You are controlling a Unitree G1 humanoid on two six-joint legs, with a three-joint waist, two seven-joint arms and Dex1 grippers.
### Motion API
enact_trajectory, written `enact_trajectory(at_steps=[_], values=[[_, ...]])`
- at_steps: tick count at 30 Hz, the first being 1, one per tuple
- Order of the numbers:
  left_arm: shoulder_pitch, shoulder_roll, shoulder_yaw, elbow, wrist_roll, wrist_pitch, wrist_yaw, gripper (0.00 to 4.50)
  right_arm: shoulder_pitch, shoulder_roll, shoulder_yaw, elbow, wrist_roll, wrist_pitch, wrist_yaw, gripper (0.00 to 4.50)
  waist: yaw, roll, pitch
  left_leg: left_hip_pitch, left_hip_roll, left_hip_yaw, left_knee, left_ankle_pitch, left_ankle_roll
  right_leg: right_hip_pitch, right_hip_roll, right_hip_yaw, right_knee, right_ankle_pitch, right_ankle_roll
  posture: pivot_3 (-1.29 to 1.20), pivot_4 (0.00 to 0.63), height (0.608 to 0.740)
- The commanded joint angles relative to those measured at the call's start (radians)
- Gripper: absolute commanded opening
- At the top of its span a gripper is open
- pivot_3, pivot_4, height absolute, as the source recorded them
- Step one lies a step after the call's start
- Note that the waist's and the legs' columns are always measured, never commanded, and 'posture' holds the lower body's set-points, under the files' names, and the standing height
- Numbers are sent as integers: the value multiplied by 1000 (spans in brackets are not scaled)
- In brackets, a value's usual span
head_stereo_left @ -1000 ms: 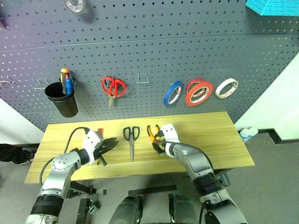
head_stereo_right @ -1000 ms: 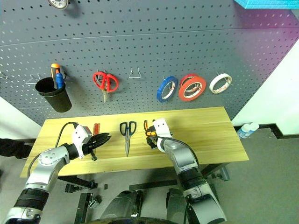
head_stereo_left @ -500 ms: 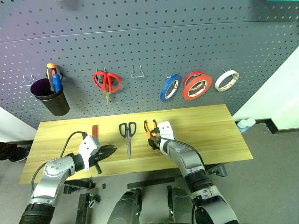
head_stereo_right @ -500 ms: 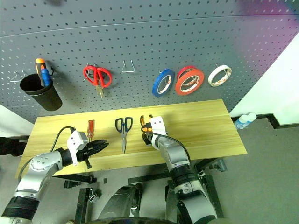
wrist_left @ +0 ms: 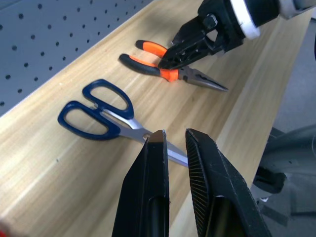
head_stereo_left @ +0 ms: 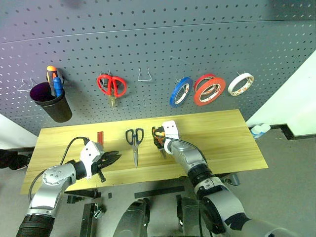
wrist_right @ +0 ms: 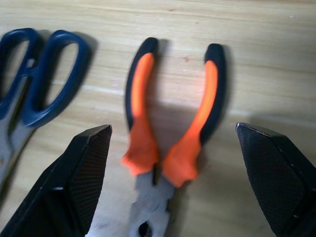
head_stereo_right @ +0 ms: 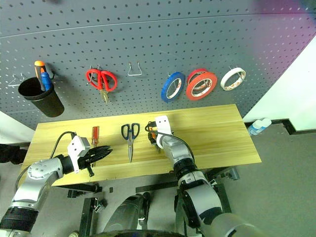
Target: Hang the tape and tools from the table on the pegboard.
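Right hand (wrist_right: 173,177) straddles pliers (wrist_right: 173,113) (no label legible).

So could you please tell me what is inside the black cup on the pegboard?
Two handles stick up from the cup, one orange-topped, one blue. Their lower ends are hidden inside.

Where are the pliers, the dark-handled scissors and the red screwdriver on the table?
pliers (wrist_right: 175,118): right wrist view, orange handles.
scissors (head_stereo_right: 130,132): right eye view, handle loops.
screwdriver (head_stereo_right: 95,134): right eye view, red handle.
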Motion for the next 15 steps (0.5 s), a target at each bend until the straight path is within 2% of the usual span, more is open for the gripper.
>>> enact_trajectory(at_steps=[1, 7, 15], values=[[7, 8, 27, -34, -21, 1, 0, 642, -63, 39, -16, 92, -2, -59, -33, 4206, 0, 0, 0, 0, 0, 0, -1, 0, 0, 0, 0, 0, 0, 0, 0, -13, 242, 740], [20, 11, 27, -52, -27, 12, -3, 642, -90, 46, -33, 174, 11, -86, -25, 4206, 1, 0, 0, 0, 0, 0, -2, 1, -1, 0, 0, 0, 0, 0, 0, -6, 245, 740], [33, 12, 32, -63, -25, 19, 4, 642, -73, 64, -27, 160, 16, -73, -15, 4206, 1, 0, 0, 0, 1, 0, -2, 1, -1, 0, 0, 0, 0, 0, 0, -2, 253, 740]])
